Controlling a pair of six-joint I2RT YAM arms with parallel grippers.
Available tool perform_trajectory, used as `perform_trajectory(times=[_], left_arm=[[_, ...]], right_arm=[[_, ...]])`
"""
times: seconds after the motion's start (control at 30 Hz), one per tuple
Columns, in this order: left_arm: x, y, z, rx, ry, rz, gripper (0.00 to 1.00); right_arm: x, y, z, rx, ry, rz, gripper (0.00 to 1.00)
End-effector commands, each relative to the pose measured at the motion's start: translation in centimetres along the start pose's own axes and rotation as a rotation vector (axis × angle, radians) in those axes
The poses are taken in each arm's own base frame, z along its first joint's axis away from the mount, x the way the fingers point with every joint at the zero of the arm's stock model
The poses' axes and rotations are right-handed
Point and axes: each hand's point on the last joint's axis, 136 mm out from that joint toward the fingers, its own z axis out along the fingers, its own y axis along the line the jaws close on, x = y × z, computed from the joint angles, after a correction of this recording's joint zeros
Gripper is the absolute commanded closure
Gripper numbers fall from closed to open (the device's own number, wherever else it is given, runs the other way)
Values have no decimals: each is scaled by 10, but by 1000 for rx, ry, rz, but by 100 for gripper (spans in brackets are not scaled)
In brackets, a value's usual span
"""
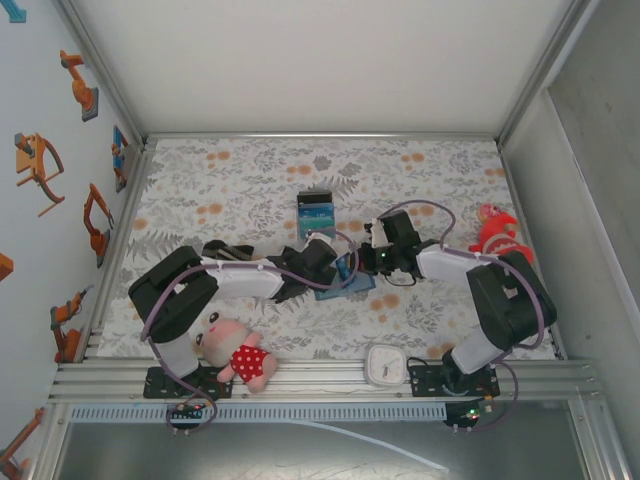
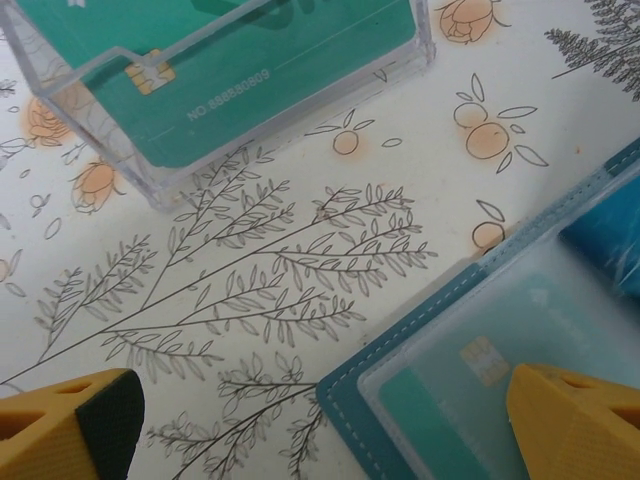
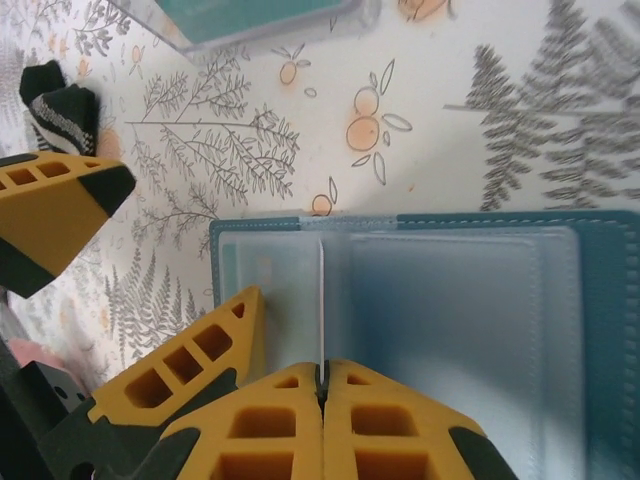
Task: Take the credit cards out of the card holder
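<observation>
The left claw [image 2: 320, 425] is hanging spread wide over the floral counter [image 2: 250, 200], one finger [image 2: 575, 420] over a panel of the open card holder [image 2: 345, 395], where a teal credit card [image 2: 430, 410] is showing through the frosted sleeve. The right claw [image 3: 322, 385] is pinching together on a thin pale sheet [image 3: 321, 290] standing edge-on at the holder's fold; card or sleeve, I cannot say.

The card holder [image 3: 600, 330] is showing a matt, leather-like teal skin with stitched edges, and its inner sleeves [image 3: 450, 300] are looking like smooth frosted plastic. The clear box [image 2: 330, 85] is gleaming as glossy hard plastic around a smooth teal card [image 2: 250, 70]. The table cover [image 2: 250, 250] is looking matt and printed. The right gripper [image 3: 322, 378] is showing matt yellow plastic. The sock [image 3: 60, 110] is looking like knitted cloth.
</observation>
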Motion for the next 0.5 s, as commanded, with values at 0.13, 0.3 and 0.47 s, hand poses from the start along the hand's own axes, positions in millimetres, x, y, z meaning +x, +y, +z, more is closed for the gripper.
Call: perform_trajectory(times=[0.13, 0.3, 0.47], left_arm=[[-32, 26, -34, -33, -104, -16, 6], [-66, 44, -63, 87, -215, -144, 1], [-97, 60, -101, 192, -348, -189, 1]], right_arm=[[-21, 19, -37, 64, -107, -152, 100], [-26, 43, -60, 27, -151, -274, 100], [-27, 71, -86, -25, -199, -430, 100]])
